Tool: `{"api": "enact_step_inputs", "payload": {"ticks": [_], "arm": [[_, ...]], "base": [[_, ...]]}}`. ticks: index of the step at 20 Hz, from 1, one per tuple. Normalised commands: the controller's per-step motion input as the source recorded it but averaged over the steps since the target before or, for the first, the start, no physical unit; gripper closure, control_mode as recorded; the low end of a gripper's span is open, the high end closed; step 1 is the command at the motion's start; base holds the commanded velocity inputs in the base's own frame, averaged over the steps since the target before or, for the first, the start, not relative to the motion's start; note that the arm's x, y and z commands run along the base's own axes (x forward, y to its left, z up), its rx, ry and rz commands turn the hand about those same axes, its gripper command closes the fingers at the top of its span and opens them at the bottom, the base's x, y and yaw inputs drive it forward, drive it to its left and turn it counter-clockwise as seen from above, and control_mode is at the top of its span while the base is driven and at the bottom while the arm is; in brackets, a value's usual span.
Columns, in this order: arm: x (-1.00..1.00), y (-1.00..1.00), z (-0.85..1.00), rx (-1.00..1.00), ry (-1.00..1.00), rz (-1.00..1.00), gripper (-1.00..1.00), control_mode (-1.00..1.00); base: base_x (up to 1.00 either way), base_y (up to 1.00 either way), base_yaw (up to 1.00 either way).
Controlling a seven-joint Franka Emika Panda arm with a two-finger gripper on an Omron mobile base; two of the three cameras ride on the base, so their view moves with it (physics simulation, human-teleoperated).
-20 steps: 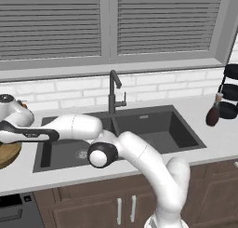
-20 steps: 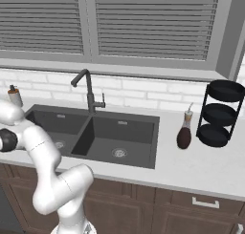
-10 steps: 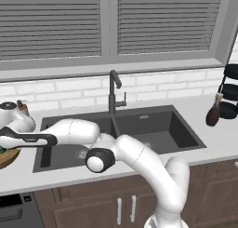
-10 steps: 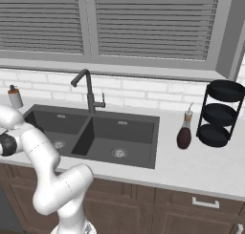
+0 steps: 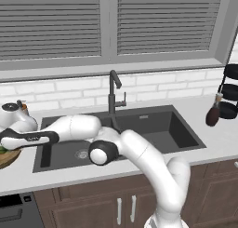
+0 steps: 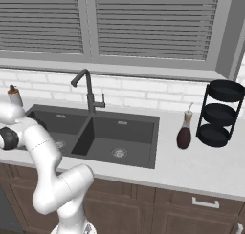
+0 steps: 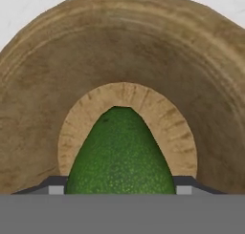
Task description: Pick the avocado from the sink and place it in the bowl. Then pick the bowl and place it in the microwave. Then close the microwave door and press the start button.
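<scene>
In the hand view the pebbled green avocado point(image 7: 120, 154) fills the lower centre, lying on the pale flat floor of the grainy wooden bowl point(image 7: 43, 85), whose ringed brown wall curves across the upper frame. The claw point(image 7: 119, 186) stands spread, its grey fingertips point(image 7: 55, 186) at either flank of the fruit. In the left base view the bowl's rim point(image 5: 9, 157) peeks in at the left edge on the pale tabletop point(image 5: 93, 173), beside the dark double-basin sink point(image 5: 153, 129) with its tall faucet point(image 5: 113, 99).

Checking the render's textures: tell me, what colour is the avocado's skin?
Bright green with fine pale speckles on the avocado; the hand view shows it best.
</scene>
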Motion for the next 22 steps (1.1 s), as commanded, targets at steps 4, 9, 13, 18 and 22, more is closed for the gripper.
{"api": "enact_step_inputs", "payload": {"ticks": [4, 9, 13, 18, 22], "arm": [[0.00, 0.00, 0.00, 0.00, 0.00, 0.00, -1.00, -1.00], [0.00, 0.00, 0.00, 0.00, 0.00, 0.00, -1.00, -1.00], [-0.03, -0.09, 0.25, 0.00, 0.00, 0.00, -1.00, -1.00], [-0.14, -0.26, 0.56, 0.01, 0.00, 0.00, -1.00, -1.00], [-0.29, -0.38, 0.18, 0.00, 0.00, 0.00, -1.00, -1.00]], "base": [[0.00, 0.00, 0.00], [0.00, 0.00, 0.00], [0.00, 0.00, 0.00], [0.00, 0.00, 0.00], [0.00, 0.00, 0.00]]}}
